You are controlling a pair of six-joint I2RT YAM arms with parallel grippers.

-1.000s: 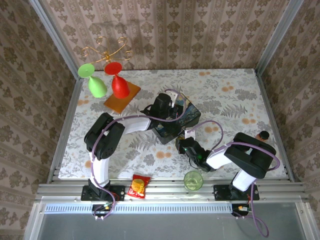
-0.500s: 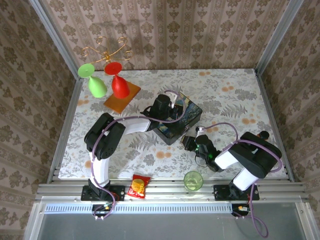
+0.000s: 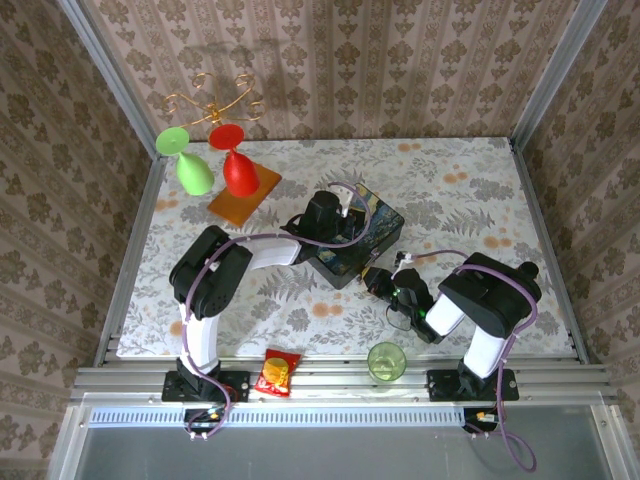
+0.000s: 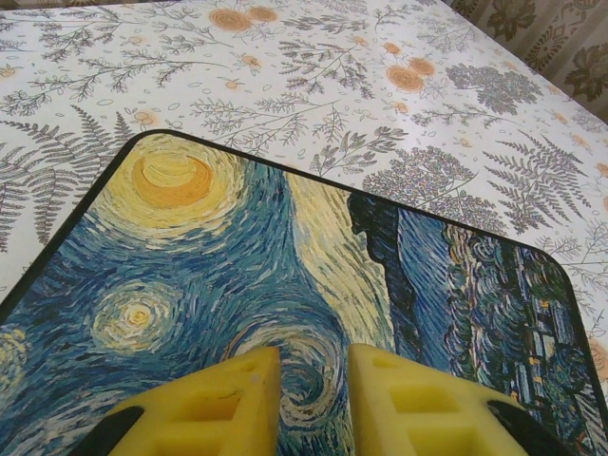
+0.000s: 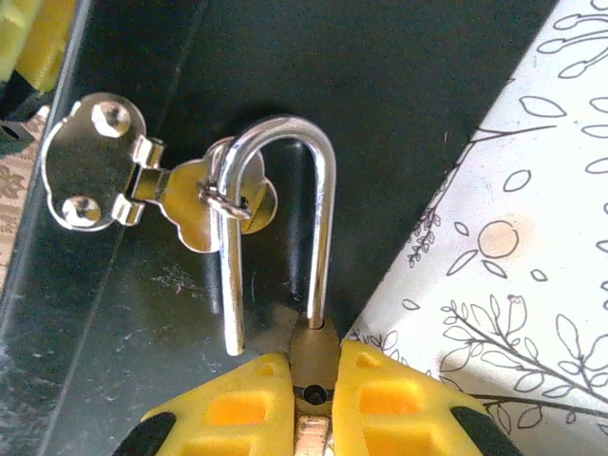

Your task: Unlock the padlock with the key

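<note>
Floral table (image 3: 480, 190), fingers (image 5: 237, 408) pinching padlock (image 5: 313, 353) (wrist close-up)

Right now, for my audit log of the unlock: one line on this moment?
right fingers shut on padlock | shackle one leg free, looped through clasp | left fingers narrowly apart over painted box lid

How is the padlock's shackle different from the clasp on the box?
The shackle is a thin round bar bent into a tall U; the clasp is a flat plate riveted to the box. One end of the shackle hangs free; the clasp lies flat against the box. Both are shiny silver metal.
</note>
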